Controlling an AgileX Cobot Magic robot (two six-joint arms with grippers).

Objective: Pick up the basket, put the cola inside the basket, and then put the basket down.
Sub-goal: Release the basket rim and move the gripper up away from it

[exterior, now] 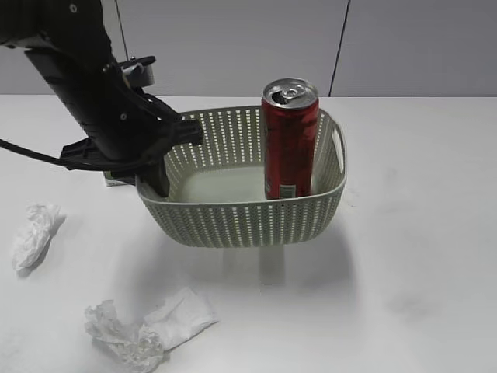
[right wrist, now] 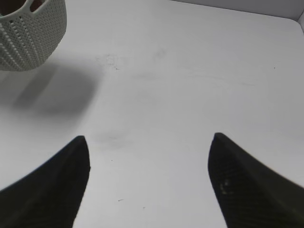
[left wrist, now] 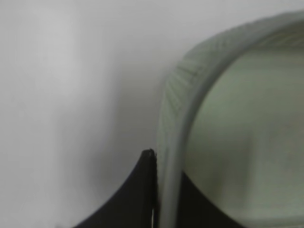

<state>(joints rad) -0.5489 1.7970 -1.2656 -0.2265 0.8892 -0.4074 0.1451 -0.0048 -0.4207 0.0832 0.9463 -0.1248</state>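
The pale green slotted basket (exterior: 248, 221) hangs a little above the white table, with its shadow lying apart from it below. The red cola can (exterior: 289, 140) stands upright inside it, against the right wall. My left gripper (exterior: 159, 175) is shut on the basket's left rim; in the left wrist view the rim (left wrist: 173, 142) runs between the two dark fingers (left wrist: 166, 166). My right gripper (right wrist: 149, 147) is open and empty over bare table, out of the exterior view. The basket's corner shows at the top left of the right wrist view (right wrist: 33, 33).
Two crumpled white tissues lie on the table, one at the left (exterior: 35, 233) and one at the front (exterior: 147, 326). A small object (exterior: 116, 180) is mostly hidden behind the left arm. The table's far edge meets a grey wall.
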